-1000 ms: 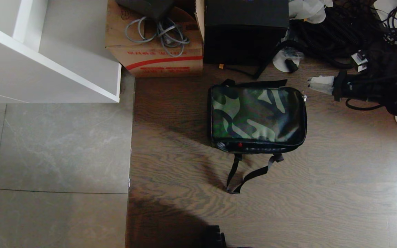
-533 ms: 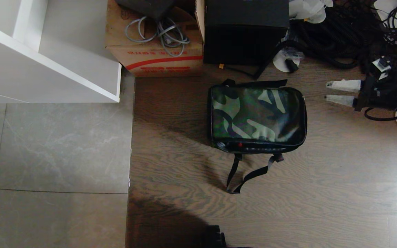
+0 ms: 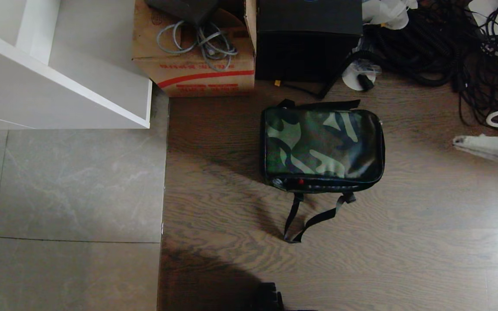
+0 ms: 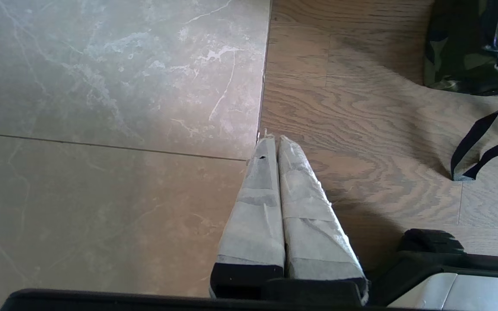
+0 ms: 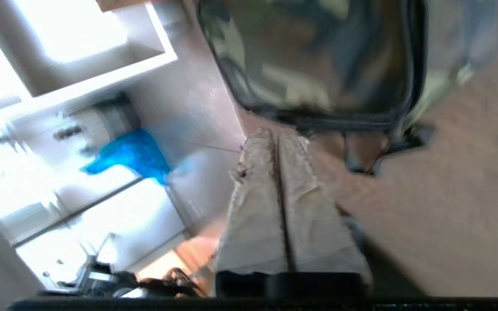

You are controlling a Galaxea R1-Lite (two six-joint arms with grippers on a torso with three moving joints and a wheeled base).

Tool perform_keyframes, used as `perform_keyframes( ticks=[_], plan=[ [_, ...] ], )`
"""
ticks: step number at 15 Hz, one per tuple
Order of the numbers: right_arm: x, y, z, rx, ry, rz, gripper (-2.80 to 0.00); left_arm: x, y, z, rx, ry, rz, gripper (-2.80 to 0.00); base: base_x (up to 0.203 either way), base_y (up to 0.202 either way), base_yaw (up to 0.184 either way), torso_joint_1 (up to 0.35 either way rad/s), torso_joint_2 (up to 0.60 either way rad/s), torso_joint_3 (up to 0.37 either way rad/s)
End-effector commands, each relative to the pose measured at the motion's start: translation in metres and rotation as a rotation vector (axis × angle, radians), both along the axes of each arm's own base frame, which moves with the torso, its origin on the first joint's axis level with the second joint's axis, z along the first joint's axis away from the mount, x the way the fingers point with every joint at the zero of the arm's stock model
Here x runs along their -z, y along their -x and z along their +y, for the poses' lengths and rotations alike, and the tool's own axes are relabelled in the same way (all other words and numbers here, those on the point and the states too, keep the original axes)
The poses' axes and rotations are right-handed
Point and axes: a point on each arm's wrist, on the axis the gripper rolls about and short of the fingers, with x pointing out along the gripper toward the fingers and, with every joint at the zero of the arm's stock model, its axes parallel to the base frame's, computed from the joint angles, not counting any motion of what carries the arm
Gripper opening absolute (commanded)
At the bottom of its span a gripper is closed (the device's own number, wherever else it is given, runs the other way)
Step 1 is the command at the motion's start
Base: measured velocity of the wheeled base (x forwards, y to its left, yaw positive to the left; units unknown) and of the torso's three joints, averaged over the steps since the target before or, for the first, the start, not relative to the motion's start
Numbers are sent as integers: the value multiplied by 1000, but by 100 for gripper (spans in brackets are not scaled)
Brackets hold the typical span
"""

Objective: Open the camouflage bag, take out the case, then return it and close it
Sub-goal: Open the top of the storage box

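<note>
The camouflage bag (image 3: 322, 144) lies flat and zipped on the wood floor, its black straps (image 3: 309, 218) trailing toward me. The case is hidden. My right gripper (image 3: 456, 140) hovers well to the bag's right, near the edge of the head view, its white-taped fingers pressed together and holding nothing. In the right wrist view that gripper (image 5: 275, 134) points at the bag (image 5: 318, 60). My left gripper (image 4: 275, 139) stays parked high over the seam between tile and wood, shut and empty, with a corner of the bag (image 4: 469, 47) off to one side.
A tall black box (image 3: 307, 39) and a cardboard box with grey cables (image 3: 197, 65) stand behind the bag. A tangle of black cables (image 3: 448, 43) fills the back right. A white shelf unit (image 3: 59, 86) stands at the back left over grey tiles (image 3: 67, 185).
My right gripper has pulled away from the bag's far right corner toward the right edge of the view, opening on the way and then shutting. The bag and left arm have not moved.
</note>
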Motion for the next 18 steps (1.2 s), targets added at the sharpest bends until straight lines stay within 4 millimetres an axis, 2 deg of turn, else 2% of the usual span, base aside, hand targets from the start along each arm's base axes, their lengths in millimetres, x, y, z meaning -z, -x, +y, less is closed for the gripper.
perform_keyframes(
  ticks=[1, 4, 8, 10, 12, 14, 15, 17, 18],
  plan=[
    [-5, 69, 30, 60, 83, -95, -280, 2, -1, 0, -1, 1, 7, -280, 0, 0, 0, 0, 0, 0],
    [16, 122, 60, 173, 228, -166, -280, 2, -1, 0, -1, 1, 7, -280, 0, 0, 0, 0, 0, 0],
    [44, 171, 98, 213, 442, -168, -280, 2, -1, 0, -1, 1, 7, -280, 0, 0, 0, 0, 0, 0],
    [60, 206, 103, 255, 520, -195, -280, 2, -1, 0, 0, 1, 7, -280, 0, 0, 0, 0, 0, 0],
    [84, 233, 102, 316, 587, -192, -280, 2, -1, 0, -1, 1, 7, -280, 0, 0, 0, 0, 0, 0],
    [119, 244, 97, 466, 699, -115, -280, 2, -1, 0, -1, 1, 7, -280, 0, 0, 0, 0, 0, 0],
    [127, 243, 95, 529, 743, -93, -280, 2, -1, 0, -1, 1, 7, -280, 0, 0, 0, 0, 0, 0],
    [130, 239, 94, 507, 782, -134, -280, 2, -1, 0, 0, 1, 7, -280, 0, 0, 0, 0, 0, 0],
    [138, 237, 94, 503, 794, -121, -280, 2, -1, 0, 0, 1, 7, -280, 0, 0, 0, 0, 0, 0]
  ],
)
